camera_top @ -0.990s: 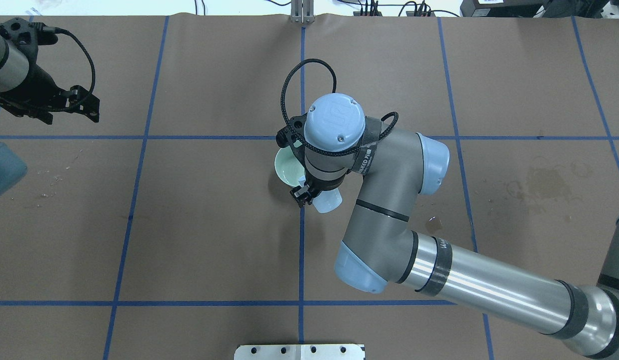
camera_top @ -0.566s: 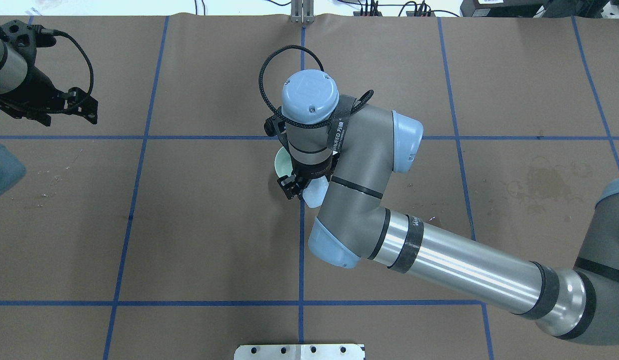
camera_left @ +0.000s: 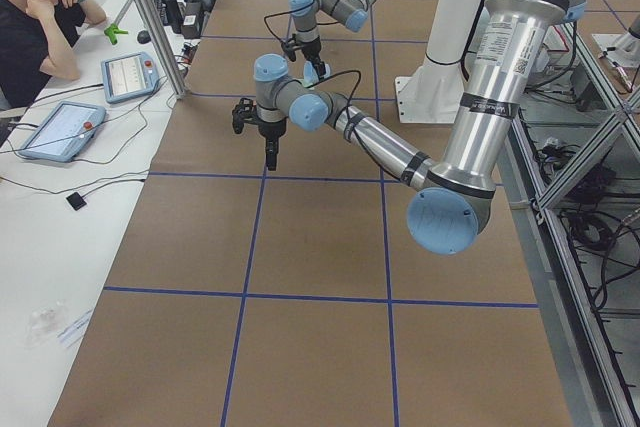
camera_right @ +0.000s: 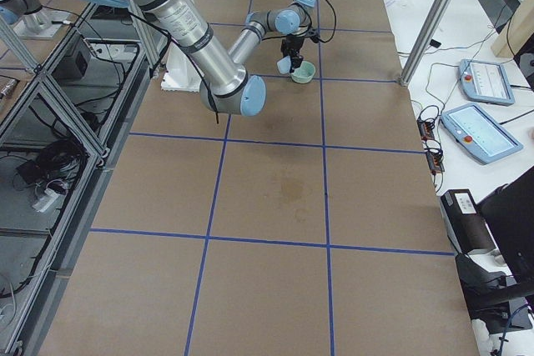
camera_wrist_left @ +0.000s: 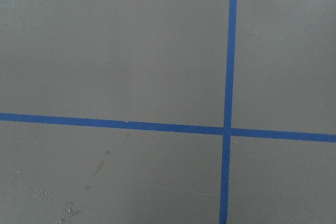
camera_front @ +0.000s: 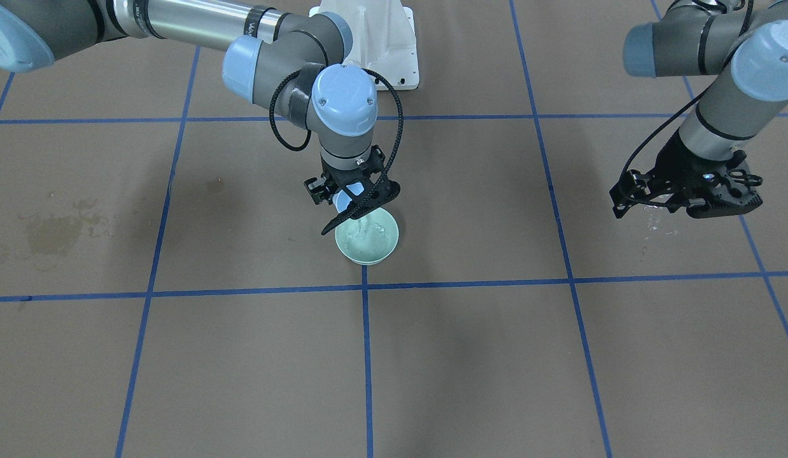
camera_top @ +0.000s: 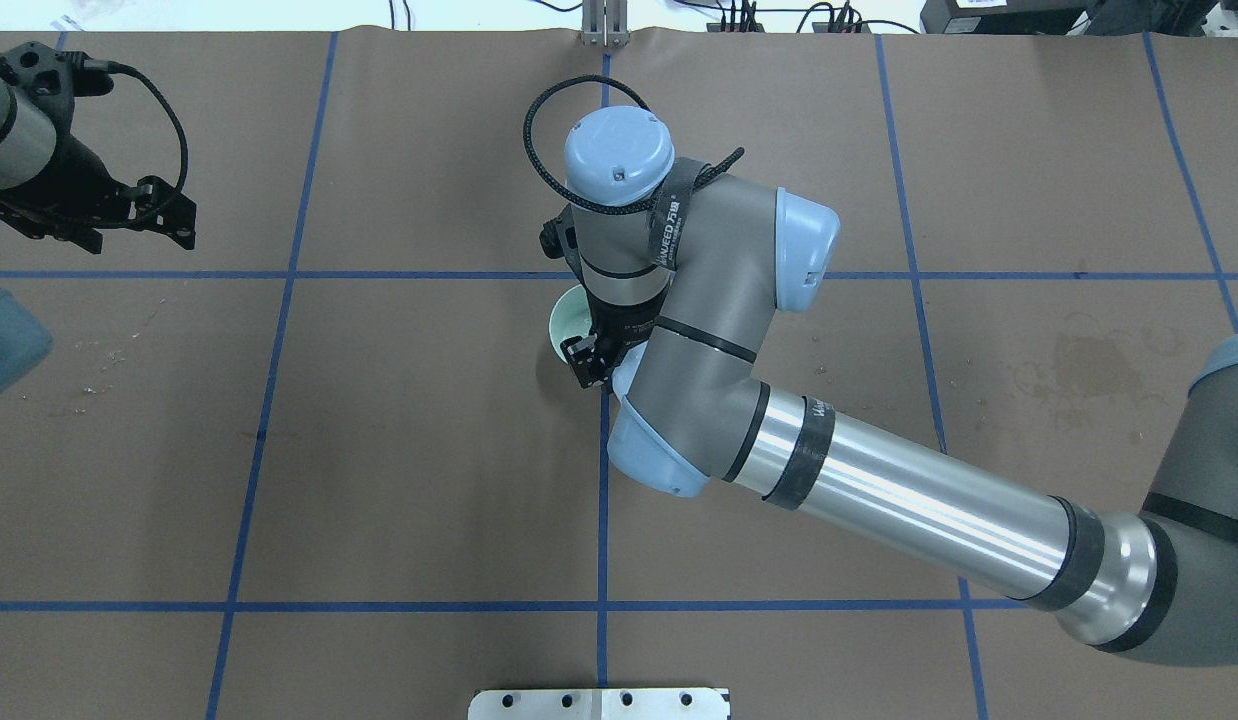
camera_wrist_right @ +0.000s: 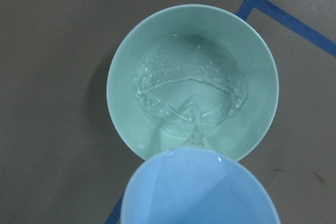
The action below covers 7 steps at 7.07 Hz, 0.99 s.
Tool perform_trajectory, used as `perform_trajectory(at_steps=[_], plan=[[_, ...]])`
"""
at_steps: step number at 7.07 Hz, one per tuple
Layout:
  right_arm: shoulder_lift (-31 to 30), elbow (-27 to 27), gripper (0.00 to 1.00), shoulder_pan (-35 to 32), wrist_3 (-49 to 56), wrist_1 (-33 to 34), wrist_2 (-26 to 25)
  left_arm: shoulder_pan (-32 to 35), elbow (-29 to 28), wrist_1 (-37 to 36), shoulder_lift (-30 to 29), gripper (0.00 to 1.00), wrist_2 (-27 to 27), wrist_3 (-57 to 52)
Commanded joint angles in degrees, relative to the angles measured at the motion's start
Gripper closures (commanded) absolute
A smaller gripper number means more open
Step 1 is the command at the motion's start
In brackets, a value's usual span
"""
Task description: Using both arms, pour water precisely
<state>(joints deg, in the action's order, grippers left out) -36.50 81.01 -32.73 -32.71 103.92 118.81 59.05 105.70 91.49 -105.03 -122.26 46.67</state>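
My right gripper (camera_front: 354, 202) is shut on a light blue cup (camera_wrist_right: 199, 192) and holds it tilted over a pale green bowl (camera_wrist_right: 118, 77). A thin stream of water (camera_wrist_right: 195, 124) runs from the cup's lip into the bowl, where it ripples and glints. From across the table the bowl (camera_front: 389, 245) sits on a blue tape line, just under the cup (camera_front: 341, 202). In the overhead view my right arm hides most of the bowl (camera_top: 565, 320) and cup (camera_top: 625, 368). My left gripper (camera_top: 182, 220) hovers far off, open and empty.
Brown paper with a blue tape grid (camera_wrist_left: 228, 129) covers the table. Dried water stains (camera_top: 1084, 365) lie on the right arm's side. Small droplets (camera_wrist_left: 68, 211) lie under the left gripper. The white pedestal (camera_front: 381, 38) stands at the robot's edge. An operator (camera_left: 35, 17) sits beside the table.
My right arm has swung its wrist toward the far-left side over the bowl and now covers more of the bowl and cup. The left gripper has barely shifted.
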Motion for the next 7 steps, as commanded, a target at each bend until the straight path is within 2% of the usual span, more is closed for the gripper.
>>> perform_trajectory(at_steps=[1,5,6,7], plan=[[3.7,-3.5,1.0,-0.1,0.4,3.4,0.7,-0.1,-0.1,0.0,0.0,0.0,0.0,0.0],[3.1,-3.1,1.0,-0.1,0.3,2.8,0.1,-0.2,-0.1,-0.1,0.0,0.0,0.0,0.1],[2.3,-2.5,1.0,-0.1,-0.2,-0.1,-0.3,-0.3,-0.1,0.0,0.0,0.0,0.0,0.1],[-2.3,0.7,1.0,-0.6,-1.2,-6.6,-1.7,-0.3,-0.1,0.0,-0.1,0.0,0.0,0.1]])
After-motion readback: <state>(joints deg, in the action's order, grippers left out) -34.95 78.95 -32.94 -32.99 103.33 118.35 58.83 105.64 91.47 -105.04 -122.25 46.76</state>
